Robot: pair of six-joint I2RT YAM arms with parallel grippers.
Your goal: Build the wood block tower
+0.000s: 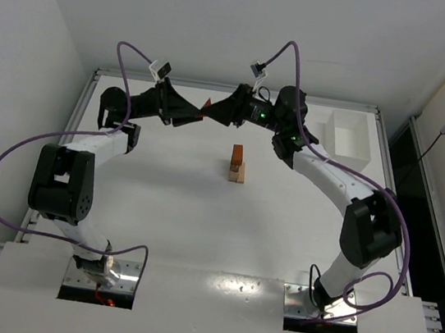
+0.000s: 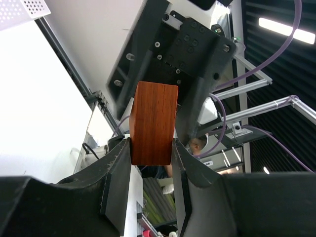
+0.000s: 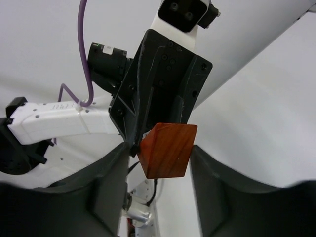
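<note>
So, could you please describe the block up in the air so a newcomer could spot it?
Look above the far half of the white table, where the two arms meet. The reddish-brown block hangs there in the left tool; the only other reddish one sits atop the small stack.

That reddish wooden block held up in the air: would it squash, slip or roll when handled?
The reddish-brown block looks like solid wood, so it should not squash between the fingers of the left gripper. Its smooth, glossy faces might slip a little. Flat sides and sharp edges suggest it would not roll.
</note>
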